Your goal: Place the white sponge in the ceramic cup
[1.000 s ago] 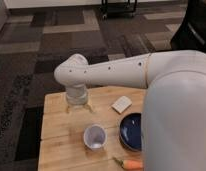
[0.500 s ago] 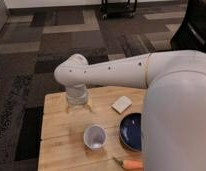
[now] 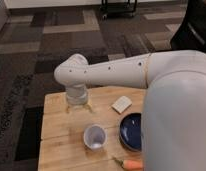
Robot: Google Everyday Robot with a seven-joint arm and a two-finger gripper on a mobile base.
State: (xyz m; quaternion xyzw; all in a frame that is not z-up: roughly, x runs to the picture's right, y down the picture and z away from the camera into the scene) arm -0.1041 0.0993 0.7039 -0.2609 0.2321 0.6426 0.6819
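The white sponge (image 3: 121, 104) lies flat on the wooden table (image 3: 61, 135), toward the back right. Nearer the front middle stands the ceramic cup (image 3: 94, 136), upright, with nothing visible inside it. My white arm reaches in from the right, and its wrist points down over the back left of the table. The gripper (image 3: 77, 106) hangs below the wrist, well above the tabletop. It is left of the sponge and behind the cup, touching neither.
A dark blue bowl (image 3: 132, 131) sits right of the cup, partly hidden by my arm. An orange object (image 3: 130, 164) lies at the table's front edge. Patterned carpet (image 3: 26, 60) surrounds the table, and a dark cart (image 3: 118, 7) stands far back.
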